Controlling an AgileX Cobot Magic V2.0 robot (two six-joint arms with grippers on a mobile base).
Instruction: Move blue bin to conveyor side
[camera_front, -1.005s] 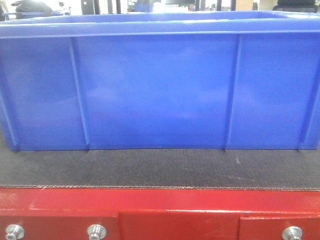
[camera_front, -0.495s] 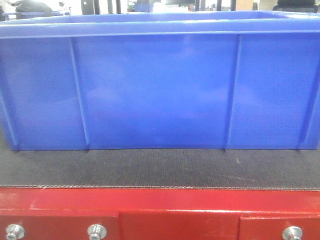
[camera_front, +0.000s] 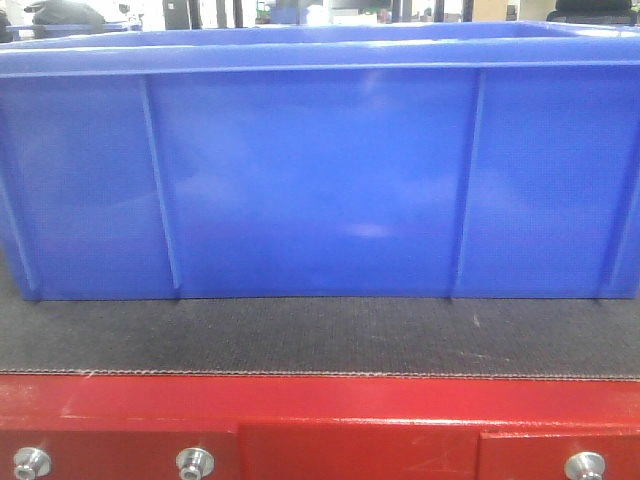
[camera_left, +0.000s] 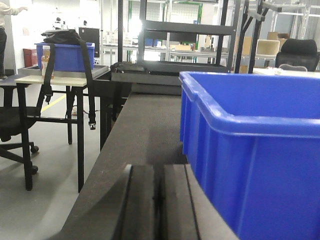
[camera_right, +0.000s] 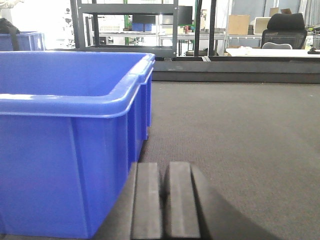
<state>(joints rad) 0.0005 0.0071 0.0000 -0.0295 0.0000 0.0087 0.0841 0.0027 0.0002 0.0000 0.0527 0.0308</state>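
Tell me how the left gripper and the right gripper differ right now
The left gripper sits low over the belt with the blue bin on its right; the right gripper has the same bin on its left. In its own view, the left gripper has the bin wall closer; the right gripper shows a slightly wider gap. Both have fingers pressed together, holding nothing, flanking the bin's ends.

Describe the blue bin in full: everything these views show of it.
The blue bin is a large rectangular crate of glossy bright-blue plastic, with thin vertical ribs on its walls and a thick rolled top rim. It stands upright and level on the conveyor, set back from the red frame. What shows of its inside is bare blue wall; the floor is hidden. The left gripper and right gripper, fingers closed, sit low beside its two ends; contact cannot be told.
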